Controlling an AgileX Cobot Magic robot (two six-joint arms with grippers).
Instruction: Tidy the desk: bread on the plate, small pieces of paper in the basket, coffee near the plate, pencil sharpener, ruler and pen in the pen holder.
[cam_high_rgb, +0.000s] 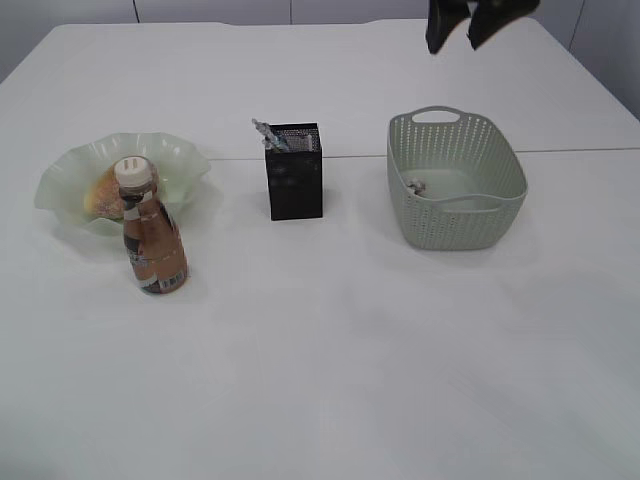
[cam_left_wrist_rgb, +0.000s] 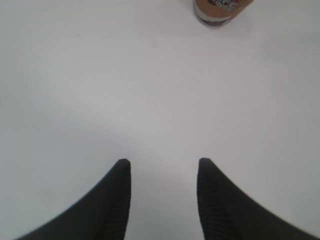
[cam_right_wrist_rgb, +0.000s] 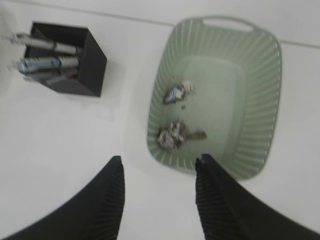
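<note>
The bread (cam_high_rgb: 103, 192) lies in the wavy green plate (cam_high_rgb: 60, 186) at the left. The coffee (cam_high_rgb: 153, 236) stands upright just in front of it; its base (cam_left_wrist_rgb: 217, 11) shows in the left wrist view. Pen ends (cam_high_rgb: 270, 134) stick out of the black pen holder (cam_high_rgb: 295, 175); the ruler and pencil sharpener are hidden. Small pieces of paper (cam_right_wrist_rgb: 172, 135) lie inside the basket (cam_right_wrist_rgb: 265, 110). My right gripper (cam_right_wrist_rgb: 159, 160) hangs open and empty high above the basket's near rim. My left gripper (cam_left_wrist_rgb: 162, 162) is open over bare desk (cam_left_wrist_rgb: 100, 90).
The basket (cam_high_rgb: 400, 150) stands right of the pen holder (cam_right_wrist_rgb: 75, 60), with a gap of white desk between them. A thin seam line (cam_high_rgb: 580, 150) crosses the desk behind the basket. The right gripper (cam_high_rgb: 455, 35) shows at the top edge of the exterior view.
</note>
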